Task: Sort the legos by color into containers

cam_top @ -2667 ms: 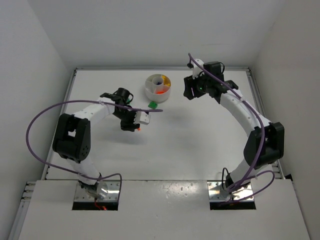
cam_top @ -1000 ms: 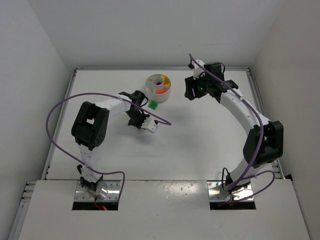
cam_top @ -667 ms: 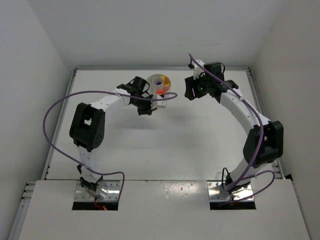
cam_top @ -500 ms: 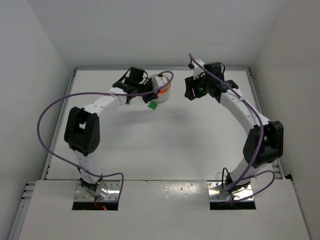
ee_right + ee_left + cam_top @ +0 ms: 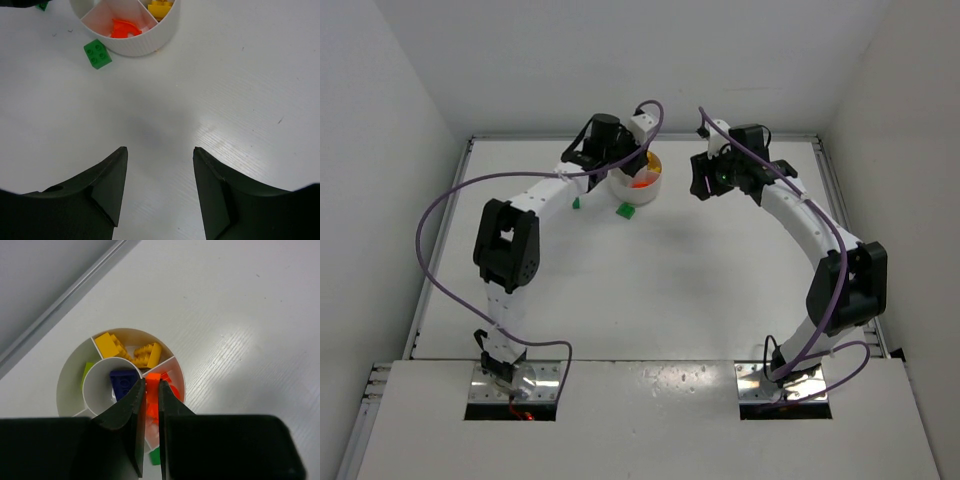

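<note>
At the far left a small green lego point(image 5: 577, 204) is seen lying loose on the tabletop point(image 5: 650, 290), a little apart from the dish point(image 5: 638, 196). Next, the left end effector point(image 5: 151, 384) is held over the dish, its jaws nearly together and clamped on an orange-red lego point(image 5: 152, 399), whose long axis, as far as can be told, runs along the fingers. The deciding relation is read from the left wrist view. The held piece is placed directly above the inner tip of the orange-red compartment point(image 5: 175, 372), just beside the wall of the centre well point(image 5: 100, 390), where a dark blue-purple piece point(image 5: 123, 382) is kept (a small drift that way would probably mix the colours). Only a release, perhaps after a slight shift outward, is judged to be needed. Further right, a green brick point(image 5: 97, 53) is found on the tabletop just beside the dish wall. The right end effector point(image 5: 159, 150) is held off to the side with jaws apart and nothing between them, so the left arm is plainly the nearer to the compartment.
</note>
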Controlling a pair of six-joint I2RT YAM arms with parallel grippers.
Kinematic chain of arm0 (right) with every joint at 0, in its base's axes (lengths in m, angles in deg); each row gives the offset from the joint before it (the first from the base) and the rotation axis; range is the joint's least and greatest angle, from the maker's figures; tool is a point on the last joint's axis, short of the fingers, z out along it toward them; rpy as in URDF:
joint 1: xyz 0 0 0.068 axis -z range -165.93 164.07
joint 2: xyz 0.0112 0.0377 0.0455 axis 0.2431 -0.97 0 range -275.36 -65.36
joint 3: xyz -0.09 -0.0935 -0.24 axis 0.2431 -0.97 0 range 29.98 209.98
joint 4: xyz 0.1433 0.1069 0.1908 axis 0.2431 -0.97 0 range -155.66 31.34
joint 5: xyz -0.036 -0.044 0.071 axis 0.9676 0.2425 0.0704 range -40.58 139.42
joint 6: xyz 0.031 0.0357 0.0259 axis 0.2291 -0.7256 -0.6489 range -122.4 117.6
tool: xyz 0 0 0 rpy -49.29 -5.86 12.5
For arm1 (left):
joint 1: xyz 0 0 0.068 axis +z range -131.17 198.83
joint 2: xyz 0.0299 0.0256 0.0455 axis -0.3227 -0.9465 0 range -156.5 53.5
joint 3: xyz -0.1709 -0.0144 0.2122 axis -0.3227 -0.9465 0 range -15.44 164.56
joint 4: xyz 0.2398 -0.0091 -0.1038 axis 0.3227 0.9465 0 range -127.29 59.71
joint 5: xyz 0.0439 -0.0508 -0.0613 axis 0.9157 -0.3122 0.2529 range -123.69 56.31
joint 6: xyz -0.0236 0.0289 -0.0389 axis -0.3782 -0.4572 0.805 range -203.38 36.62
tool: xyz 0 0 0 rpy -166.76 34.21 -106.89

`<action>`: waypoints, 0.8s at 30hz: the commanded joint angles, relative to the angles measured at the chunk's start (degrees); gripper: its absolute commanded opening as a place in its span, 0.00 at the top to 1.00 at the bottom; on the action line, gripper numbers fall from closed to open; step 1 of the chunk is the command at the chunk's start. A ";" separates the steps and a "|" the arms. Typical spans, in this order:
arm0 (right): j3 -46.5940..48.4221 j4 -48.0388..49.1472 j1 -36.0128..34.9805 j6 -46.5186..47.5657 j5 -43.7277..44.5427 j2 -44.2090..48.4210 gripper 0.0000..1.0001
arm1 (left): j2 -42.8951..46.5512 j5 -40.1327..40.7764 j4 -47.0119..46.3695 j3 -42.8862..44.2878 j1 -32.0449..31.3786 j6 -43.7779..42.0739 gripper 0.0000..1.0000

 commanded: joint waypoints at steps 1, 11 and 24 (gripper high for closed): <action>1.02 1.31 0.30 0.44 -0.89 1.44 0.44 | -1.03 2.06 -1.85 3.43 -0.95 3.12 1.00; 1.54 1.31 0.30 0.44 -0.89 0.92 0.44 | -4.98 2.06 0.35 4.58 -1.48 3.74 0.94; 2.08 0.78 0.30 0.44 -0.89 0.39 0.44 | -4.98 2.06 1.49 4.05 -1.48 2.51 0.74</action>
